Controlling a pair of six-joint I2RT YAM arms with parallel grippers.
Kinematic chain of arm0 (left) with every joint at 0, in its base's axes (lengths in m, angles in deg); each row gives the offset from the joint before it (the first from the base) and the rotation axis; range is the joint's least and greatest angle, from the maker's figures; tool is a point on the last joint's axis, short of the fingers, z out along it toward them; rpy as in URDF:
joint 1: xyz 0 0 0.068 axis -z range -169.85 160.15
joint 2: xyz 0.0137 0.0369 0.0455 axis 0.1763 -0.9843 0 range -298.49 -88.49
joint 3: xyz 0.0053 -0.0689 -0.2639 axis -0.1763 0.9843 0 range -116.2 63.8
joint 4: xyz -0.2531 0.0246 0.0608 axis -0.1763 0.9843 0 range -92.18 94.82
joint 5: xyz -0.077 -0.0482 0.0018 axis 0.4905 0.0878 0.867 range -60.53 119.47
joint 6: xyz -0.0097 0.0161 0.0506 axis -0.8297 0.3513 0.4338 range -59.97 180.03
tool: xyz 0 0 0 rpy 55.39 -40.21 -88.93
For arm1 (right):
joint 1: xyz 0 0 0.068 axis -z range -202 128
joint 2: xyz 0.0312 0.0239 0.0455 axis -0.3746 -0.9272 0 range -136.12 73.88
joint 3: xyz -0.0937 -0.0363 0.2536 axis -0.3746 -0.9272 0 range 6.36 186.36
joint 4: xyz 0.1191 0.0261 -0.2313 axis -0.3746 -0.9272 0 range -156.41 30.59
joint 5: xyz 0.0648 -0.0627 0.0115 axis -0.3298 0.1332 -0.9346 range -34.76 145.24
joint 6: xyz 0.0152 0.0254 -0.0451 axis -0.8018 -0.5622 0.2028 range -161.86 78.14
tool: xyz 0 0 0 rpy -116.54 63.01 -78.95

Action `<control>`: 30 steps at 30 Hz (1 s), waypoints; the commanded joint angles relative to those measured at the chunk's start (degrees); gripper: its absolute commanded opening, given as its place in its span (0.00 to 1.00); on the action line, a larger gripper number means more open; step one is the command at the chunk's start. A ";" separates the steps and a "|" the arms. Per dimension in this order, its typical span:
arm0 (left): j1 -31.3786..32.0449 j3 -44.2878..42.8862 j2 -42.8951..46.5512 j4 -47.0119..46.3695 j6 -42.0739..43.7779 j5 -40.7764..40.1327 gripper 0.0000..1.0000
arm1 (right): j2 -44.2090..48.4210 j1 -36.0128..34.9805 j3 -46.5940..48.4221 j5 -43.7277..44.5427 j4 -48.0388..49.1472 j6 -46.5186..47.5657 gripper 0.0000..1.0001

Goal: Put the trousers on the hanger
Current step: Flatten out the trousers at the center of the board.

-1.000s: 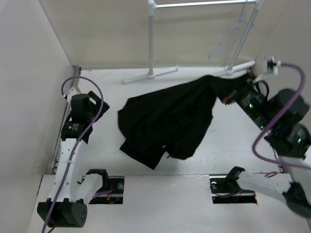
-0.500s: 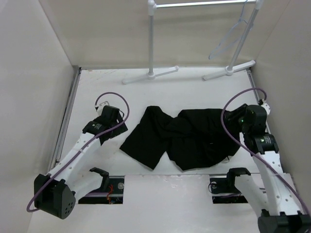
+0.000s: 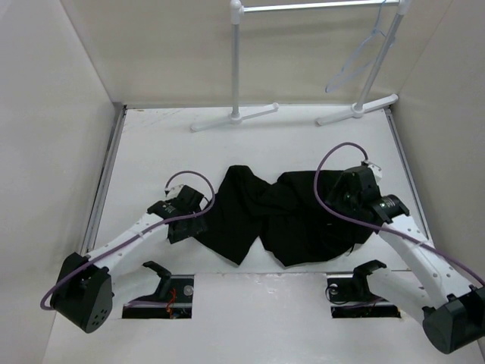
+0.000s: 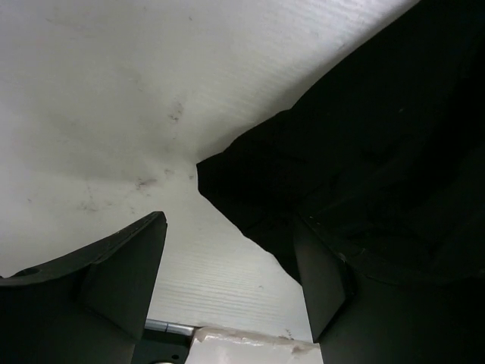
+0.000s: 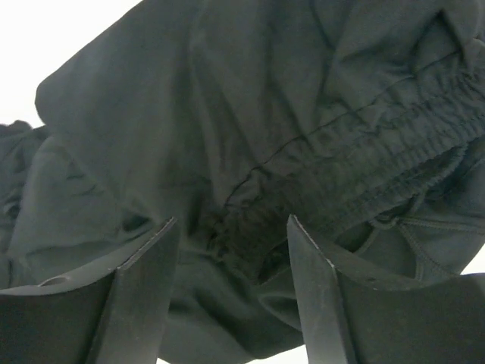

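Trousers point(image 3: 280, 216) lie crumpled on the table, and neither arm grips them. At the heap's 8 o'clock edge the left gripper point(image 4: 227, 227) stands wide, its fingers apart and bare. A black corner of the cloth lies on the board between them, nearer the right finger. On the 3 o'clock side the right gripper point(image 5: 231, 224) is also spread wide and holds nothing. It is poised just over the gathered elastic waistband point(image 5: 356, 182); whether it touches the cloth I cannot tell.

Outward from both, the cloth spreads as one wide dark shape across the middle of the table point(image 3: 265, 144), a white ribbed board. A few faint scuffs point(image 4: 174, 110) show near the left gripper.

At 12 o'clock, by the far edge, a white rack point(image 3: 236, 61) stands on flat feet, its rail running across the top. The hanger point(image 3: 356, 64) hangs from that rail at 1 o'clock, well apart from the trousers. Plain pale walls point(image 3: 53, 114) close in the left, far and right sides.
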 commanded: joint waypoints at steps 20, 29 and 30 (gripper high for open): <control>0.24 4.62 -5.87 -12.41 -7.15 -0.91 0.36 | 3.70 1.92 -5.18 -5.71 -0.66 -5.54 0.58; -4.85 -3.00 -0.35 -11.36 -6.45 -5.47 0.08 | 2.18 2.98 -0.02 -8.80 14.12 -3.34 0.07; -6.17 -5.63 1.84 -10.48 -6.10 -6.52 0.07 | 4.20 2.98 2.17 -7.83 13.34 -2.99 0.07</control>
